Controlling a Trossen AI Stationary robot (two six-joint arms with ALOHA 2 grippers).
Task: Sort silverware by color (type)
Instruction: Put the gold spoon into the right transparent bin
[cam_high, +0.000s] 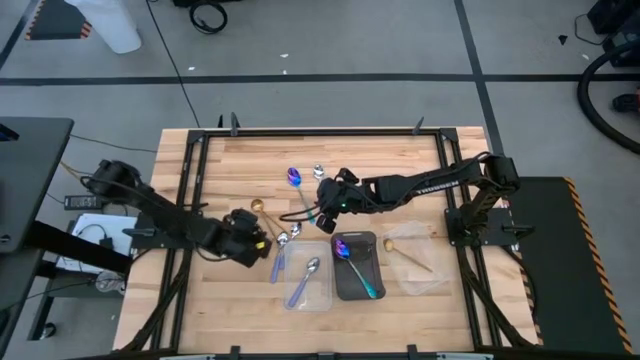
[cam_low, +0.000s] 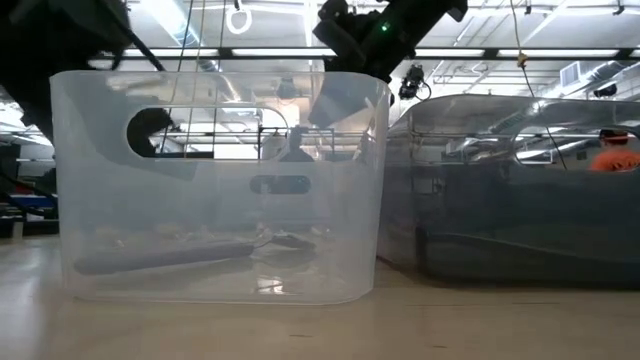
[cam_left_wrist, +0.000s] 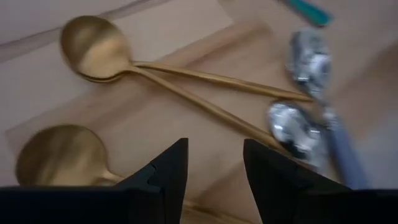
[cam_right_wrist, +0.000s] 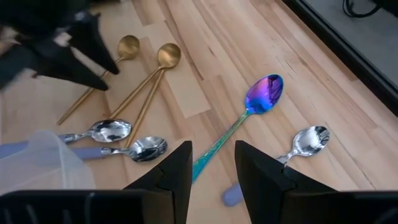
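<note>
Three gold spoons (cam_left_wrist: 93, 46) lie flat: thin, stiff, probably slippery; we advise pinching mid-handle. Left tool (cam_left_wrist: 214, 165) and right tool (cam_right_wrist: 212, 163) stand apart, empty.

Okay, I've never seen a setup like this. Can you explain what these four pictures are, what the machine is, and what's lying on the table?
It is a robot with two dark arms at a wooden table. One picture looks down from above, one looks level across the tabletop through clear trays, and two come from cameras on the wrists. The left gripper hovers open over gold spoons. The right gripper hangs open above an iridescent spoon, beside silver spoons. Neither holds anything. Three trays already contain one spoon each.
</note>
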